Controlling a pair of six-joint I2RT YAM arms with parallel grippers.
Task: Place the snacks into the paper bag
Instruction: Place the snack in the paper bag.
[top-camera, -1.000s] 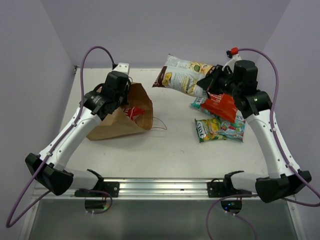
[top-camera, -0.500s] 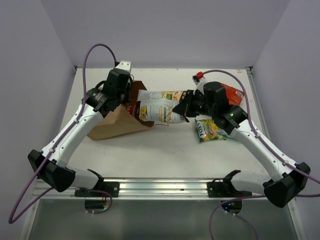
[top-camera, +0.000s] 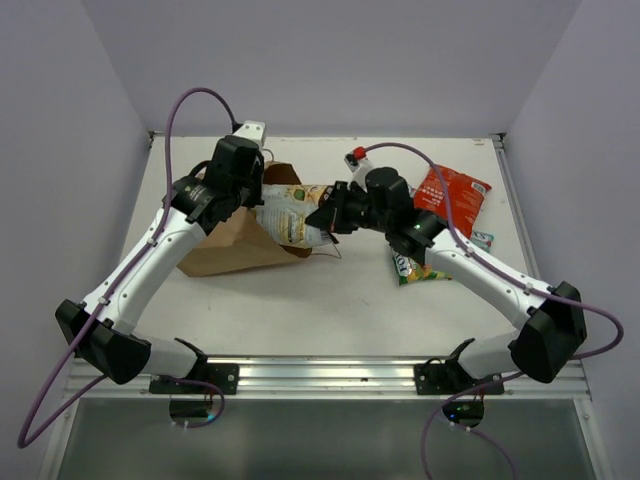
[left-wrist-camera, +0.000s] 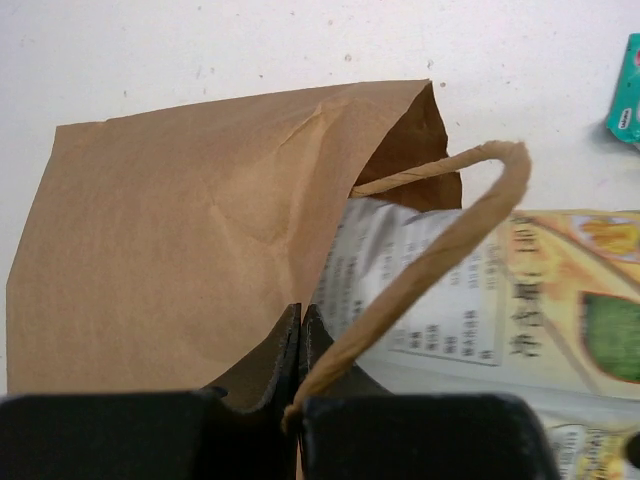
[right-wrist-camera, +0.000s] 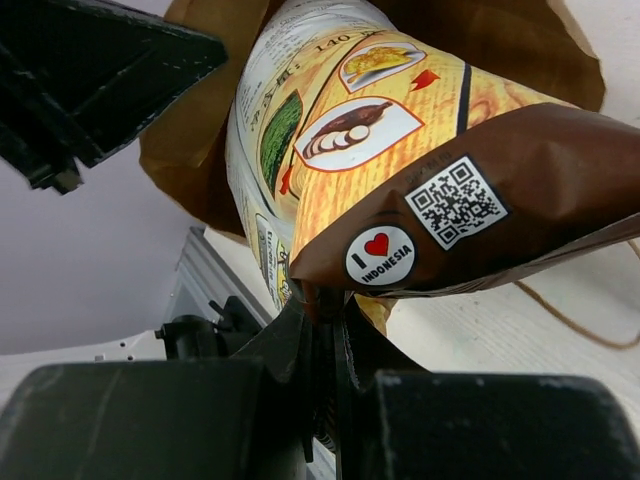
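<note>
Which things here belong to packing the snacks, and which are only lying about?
Job: brown kraft paper bag; white-brown glossy chips packet, partly inside it; red-orange glossy packet; green multicoloured candy packet; small teal packet.
Not the job: purple cables; metal rail at the near edge.

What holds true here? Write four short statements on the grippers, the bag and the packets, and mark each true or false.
1. The right gripper is shut on the chips packet. True.
2. The chips packet lies wholly inside the paper bag. False: only its leading end is in the bag's mouth; its brown end sticks out.
3. The left gripper is shut on the paper bag's rim. True.
4. The red-orange bag is inside the paper bag. False: it lies on the table, at the far right.
</note>
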